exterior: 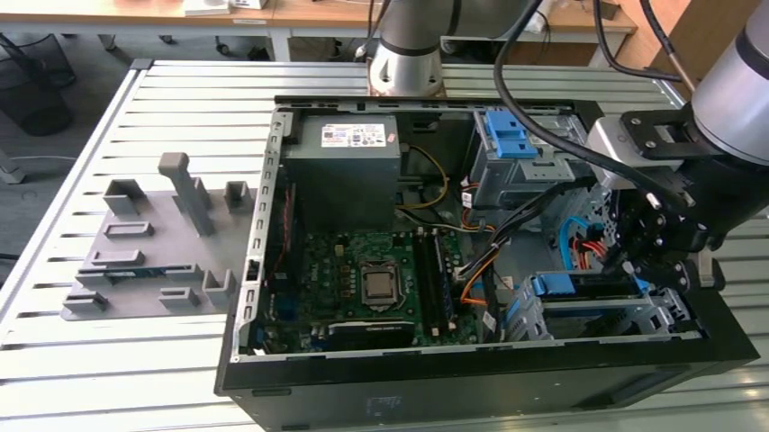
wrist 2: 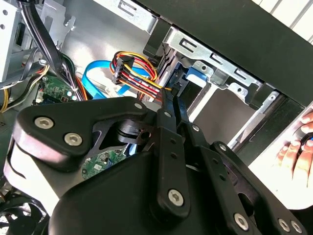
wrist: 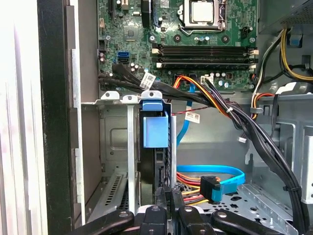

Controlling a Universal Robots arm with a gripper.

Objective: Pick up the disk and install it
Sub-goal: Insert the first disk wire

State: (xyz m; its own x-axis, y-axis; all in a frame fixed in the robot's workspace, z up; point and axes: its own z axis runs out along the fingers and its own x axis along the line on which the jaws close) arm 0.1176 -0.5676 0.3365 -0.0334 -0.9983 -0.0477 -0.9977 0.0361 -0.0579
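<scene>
Black hand meets blue-bracketed disk, upright in its bay.

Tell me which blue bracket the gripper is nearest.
The blue bracket in the near drive cage, right beside the gripper; the other blue bracket sits farther back, by the power supply.
</scene>
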